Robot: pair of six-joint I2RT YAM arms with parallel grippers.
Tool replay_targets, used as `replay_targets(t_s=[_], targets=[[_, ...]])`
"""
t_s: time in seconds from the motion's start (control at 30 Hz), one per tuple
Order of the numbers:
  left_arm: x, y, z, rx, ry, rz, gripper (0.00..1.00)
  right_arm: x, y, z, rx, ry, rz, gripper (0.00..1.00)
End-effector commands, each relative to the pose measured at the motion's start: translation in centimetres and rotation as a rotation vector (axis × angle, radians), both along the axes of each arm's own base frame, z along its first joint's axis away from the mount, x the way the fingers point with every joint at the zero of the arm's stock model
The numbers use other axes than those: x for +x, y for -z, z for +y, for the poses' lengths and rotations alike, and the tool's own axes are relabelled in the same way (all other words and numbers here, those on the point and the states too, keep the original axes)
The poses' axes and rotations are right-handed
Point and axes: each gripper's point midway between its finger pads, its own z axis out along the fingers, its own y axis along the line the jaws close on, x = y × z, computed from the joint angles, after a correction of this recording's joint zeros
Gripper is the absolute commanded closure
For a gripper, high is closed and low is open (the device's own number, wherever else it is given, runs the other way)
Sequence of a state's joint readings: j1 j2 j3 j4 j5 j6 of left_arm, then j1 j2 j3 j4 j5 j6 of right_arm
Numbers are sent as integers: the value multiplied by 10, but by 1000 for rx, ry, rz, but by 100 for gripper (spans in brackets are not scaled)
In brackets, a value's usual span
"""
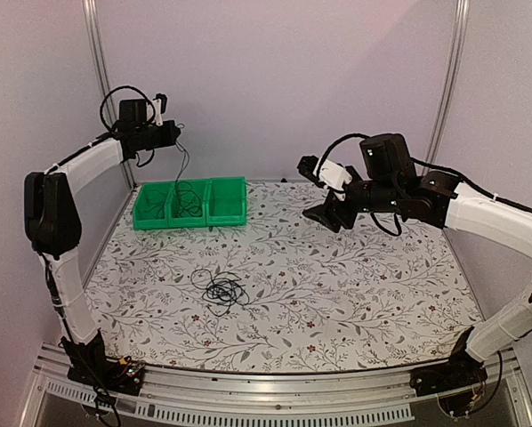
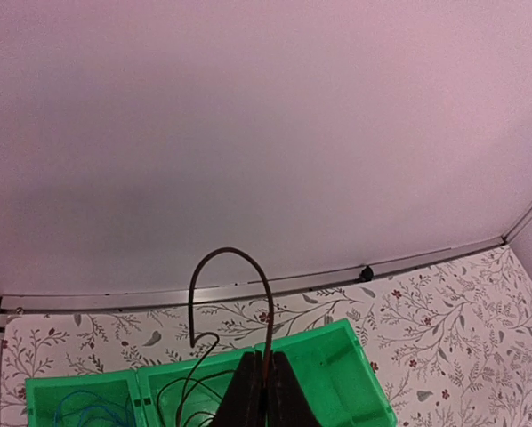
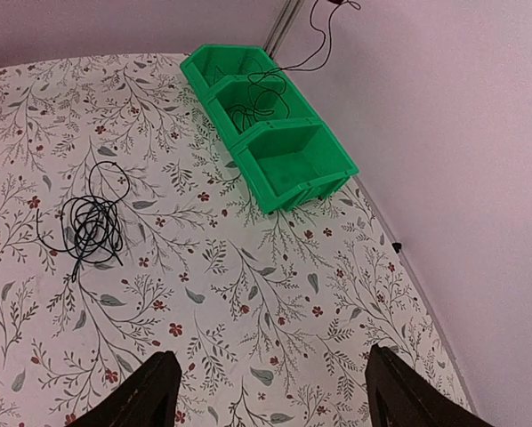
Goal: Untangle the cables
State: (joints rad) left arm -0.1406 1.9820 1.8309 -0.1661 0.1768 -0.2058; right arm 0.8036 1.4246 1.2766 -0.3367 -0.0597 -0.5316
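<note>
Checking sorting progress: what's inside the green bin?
A thin black cable coils in the green bin's middle compartment and rises to the left gripper, jaws shut on it. The right compartment looks empty; the left one holds a blue cable.

Soft, even light is filling all three views, and the walls behind the green bin (image 1: 190,203) are taking on a pinkish-lilac cast.

Top view: the bin is glowing saturated green, its inner walls shading darker. In front of the bin, the cable bundle (image 1: 221,289) is reading as a black tangle, fine strands breaking up.

Left wrist view: the wall above the bin is grading from a dim grey patch to paler pink. The seam behind the bin is bowing. The thin cable (image 2: 229,251) is showing sharp; the left gripper's fingers (image 2: 245,396) are looking dark and soft-edged.

Right wrist view: the print beside the bin is rendering crisp. The right gripper's fingers (image 3: 150,396), well away from the bin, are blurring slightly.
</note>
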Motion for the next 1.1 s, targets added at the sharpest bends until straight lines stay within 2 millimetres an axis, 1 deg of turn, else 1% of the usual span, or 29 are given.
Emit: replay_targets(t_s=[0.0, 0.13, 0.27, 0.6, 0.67, 0.77, 0.87, 1.07], targets=[[4, 26, -13, -63, 46, 32, 100, -5, -8, -6, 18, -8, -13, 24], [6, 60, -15, -63, 47, 86, 100, -7, -4, -5, 15, -16, 1, 24], [2, 91, -16, -61, 45, 142, 100, -8, -1, -4, 12, -20, 13, 24], [-22, 144, -21, -40, 31, 252, 100, -5, 4, 3, 14, -33, 22, 24], [-22, 156, -20, -33, 22, 277, 100, -5, 5, 4, 14, -37, 25, 24], [-19, 179, -19, -15, 0, 334, 100, -5, 6, 6, 15, -43, 36, 24], [-16, 197, -23, -10, 0, 375, 100, -7, 9, 8, 21, -51, 56, 24], [-15, 218, -32, -3, 1, 416, 100, -9, 13, 8, 24, -53, 75, 24]])
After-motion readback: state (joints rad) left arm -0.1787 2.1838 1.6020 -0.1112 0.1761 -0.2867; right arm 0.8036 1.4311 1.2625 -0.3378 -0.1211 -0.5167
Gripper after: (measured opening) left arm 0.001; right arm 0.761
